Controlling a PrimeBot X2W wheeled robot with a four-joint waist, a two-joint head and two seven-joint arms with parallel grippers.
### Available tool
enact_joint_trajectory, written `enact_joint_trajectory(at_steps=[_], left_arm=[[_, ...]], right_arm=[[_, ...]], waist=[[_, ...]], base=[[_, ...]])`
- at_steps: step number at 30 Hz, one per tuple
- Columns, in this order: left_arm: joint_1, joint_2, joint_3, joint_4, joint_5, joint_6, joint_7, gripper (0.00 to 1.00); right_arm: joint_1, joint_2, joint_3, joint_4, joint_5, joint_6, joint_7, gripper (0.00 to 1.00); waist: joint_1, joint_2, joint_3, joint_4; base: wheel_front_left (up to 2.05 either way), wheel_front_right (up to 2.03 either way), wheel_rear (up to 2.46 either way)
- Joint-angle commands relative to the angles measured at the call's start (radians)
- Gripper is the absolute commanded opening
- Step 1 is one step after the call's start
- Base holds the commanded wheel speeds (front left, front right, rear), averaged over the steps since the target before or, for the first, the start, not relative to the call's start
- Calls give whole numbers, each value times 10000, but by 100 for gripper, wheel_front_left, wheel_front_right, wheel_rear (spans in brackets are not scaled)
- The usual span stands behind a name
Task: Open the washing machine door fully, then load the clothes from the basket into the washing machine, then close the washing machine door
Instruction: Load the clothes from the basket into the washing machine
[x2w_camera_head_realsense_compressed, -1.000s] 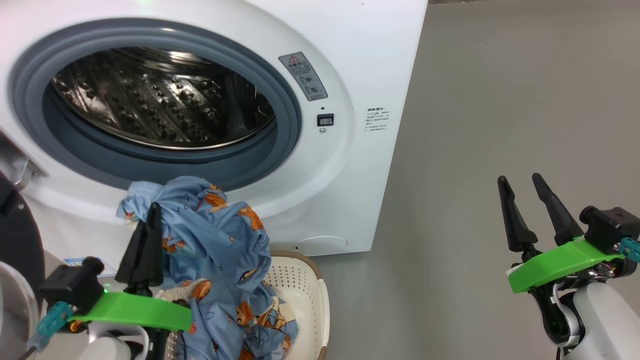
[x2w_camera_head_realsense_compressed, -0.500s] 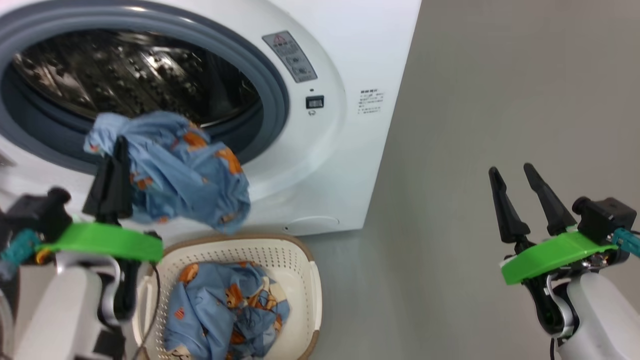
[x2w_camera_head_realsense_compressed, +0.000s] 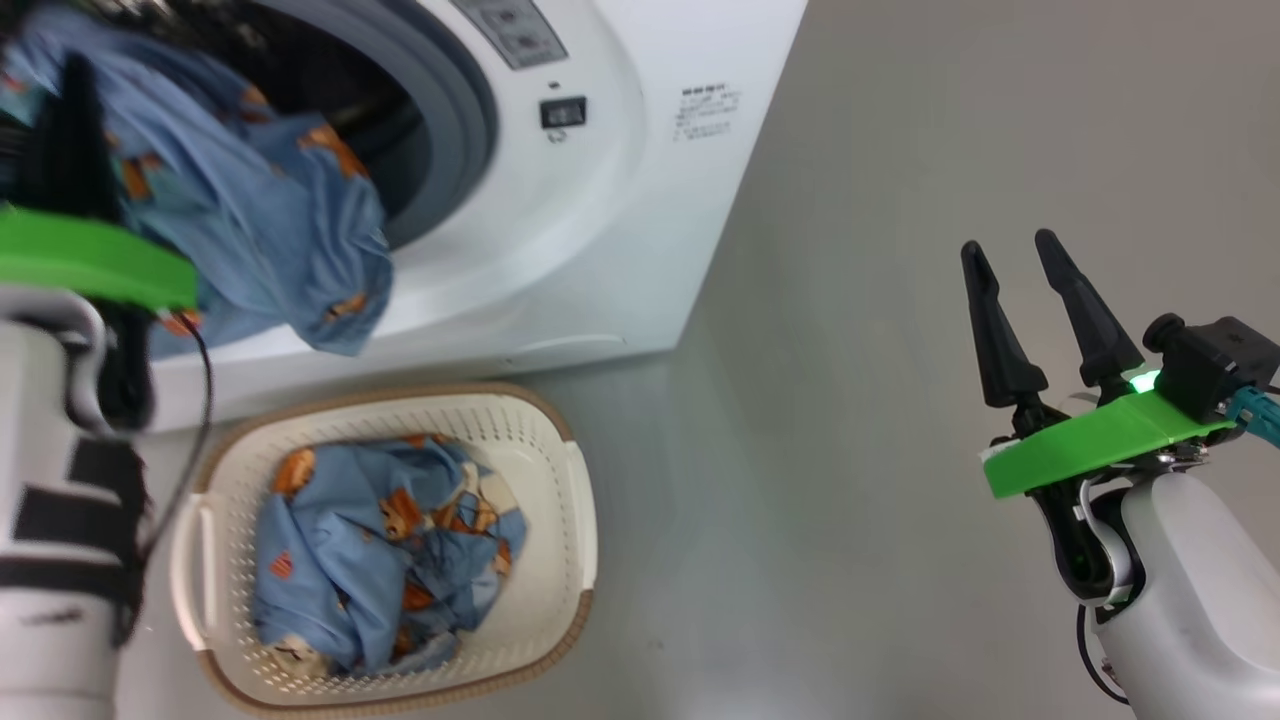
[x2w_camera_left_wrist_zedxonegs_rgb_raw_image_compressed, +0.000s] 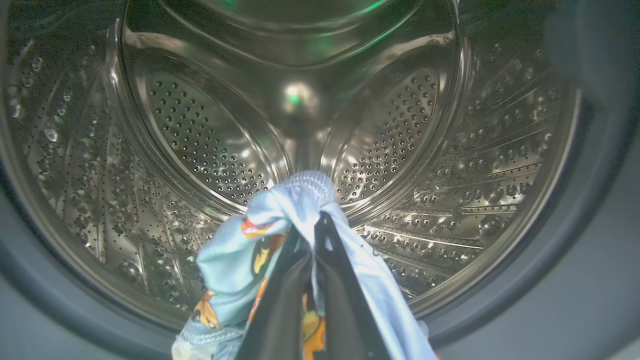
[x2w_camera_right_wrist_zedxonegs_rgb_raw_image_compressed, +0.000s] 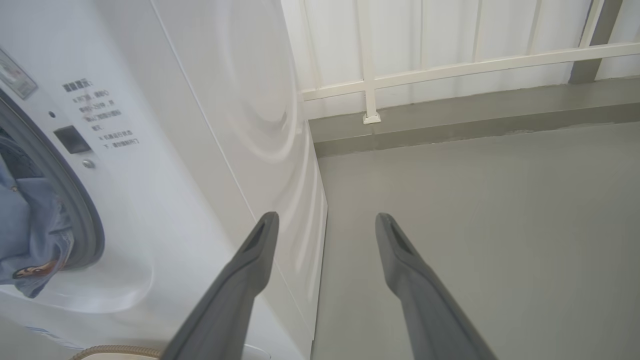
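The white washing machine (x2w_camera_head_realsense_compressed: 600, 200) stands at the upper left with its mouth open; its door is out of view. My left gripper (x2w_camera_head_realsense_compressed: 75, 70) is shut on a light blue bear-print garment (x2w_camera_head_realsense_compressed: 270, 230) at the mouth. In the left wrist view the left gripper (x2w_camera_left_wrist_zedxonegs_rgb_raw_image_compressed: 317, 220) pinches the garment (x2w_camera_left_wrist_zedxonegs_rgb_raw_image_compressed: 235, 260) in front of the steel drum (x2w_camera_left_wrist_zedxonegs_rgb_raw_image_compressed: 200, 140). More clothes (x2w_camera_head_realsense_compressed: 380, 550) lie in the cream basket (x2w_camera_head_realsense_compressed: 570, 520) on the floor below. My right gripper (x2w_camera_head_realsense_compressed: 1006, 243) hovers open far to the right, holding nothing; in its own wrist view the right gripper (x2w_camera_right_wrist_zedxonegs_rgb_raw_image_compressed: 326, 217) points past the machine's side (x2w_camera_right_wrist_zedxonegs_rgb_raw_image_compressed: 210, 150).
Grey floor (x2w_camera_head_realsense_compressed: 850, 450) stretches to the right of the machine and basket. Behind the machine runs a raised grey kerb (x2w_camera_right_wrist_zedxonegs_rgb_raw_image_compressed: 475, 115) with a white railed wall (x2w_camera_right_wrist_zedxonegs_rgb_raw_image_compressed: 450, 65). The grey rubber ring (x2w_camera_left_wrist_zedxonegs_rgb_raw_image_compressed: 590, 240) borders the drum.
My left gripper has carried the garment forward into the drum mouth. The head camera has swung, shifting the whole picture. The right gripper stays open.
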Motion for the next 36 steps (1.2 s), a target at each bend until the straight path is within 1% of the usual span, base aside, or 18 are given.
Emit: enact_joint_trajectory(at_steps=[1, 7, 12, 16, 19, 22, 25, 26, 27, 28, 31, 35, 36], left_arm=[[-572, 558, 277, 40, 66, -78, -64, 0], [-2047, 891, 73, 1203, 213, -134, -65, 0], [-3024, 1257, 84, 1414, 545, -146, -65, 0], [-3700, 1386, 368, 1008, 900, -147, -65, 0], [-3904, 1382, 799, 90, 1457, -29, -65, 0], [-3771, 1212, 1412, -777, 1875, -27, -65, 0], [-3471, 951, 1714, -647, 2063, -67, -65, 0], [-3448, 912, 1784, -652, 2138, -80, -65, 13], [-3410, 875, 1871, -638, 2200, -91, -65, 42], [-3361, 806, 1948, -530, 2215, -100, -65, 100], [-3294, 609, 1788, 540, 2236, -124, -65, 100], [-3654, 513, 1496, 2067, 2226, -137, 72, 100], [-3654, 513, 1496, 2067, 2226, -137, 72, 100]], right_arm=[[-92, -2, 160, -285, -125, 44, -92, 100], [-259, 179, 128, -453, -252, 44, -92, 100], [-387, 297, 97, -603, -333, 44, -92, 100], [-422, 397, 44, -698, -358, 44, -92, 100], [-471, 511, 61, -721, -379, 44, -92, 100], [-523, 598, 97, -717, -405, 44, -92, 100], [-557, 627, 116, -664, -416, 44, -92, 100], [-568, 636, 125, -646, -415, 44, -92, 100], [-580, 645, 149, -634, -416, 44, -92, 100], [-588, 646, 170, -620, -418, 44, -92, 100], [-595, 613, 223, -550, -414, 44, -92, 100], [-610, 576, 295, -472, -403, 44, -92, 100], [-610, 576, 295, -472, -403, 44, -92, 100]], waist=[[-2, 0, 980, -564], [-2, 0, 1848, -932], [-2, 0, 2400, -1247], [-2, 0, 2798, -1367], [-2, 0, 2990, -1412], [-2, 0, 3089, -1429], [-2, 0, 3075, -1394], [-2, 0, 3074, -1380], [-2, 0, 3065, -1364], [-2, 0, 3047, -1339], [-2, 0, 2942, -1238], [-2, 0, 2757, -1112], [-2, 0, 2757, -1112]], base=[[0, 0, 0], [0, 0, 0], [0, 0, 0], [0, 0, 0], [0, 0, 0], [0, 0, 0], [0, 0, 0], [0, 0, 0], [0, 0, 0], [0, 0, 0], [0, 0, 0], [0, 0, 0], [0, 0, 0]])
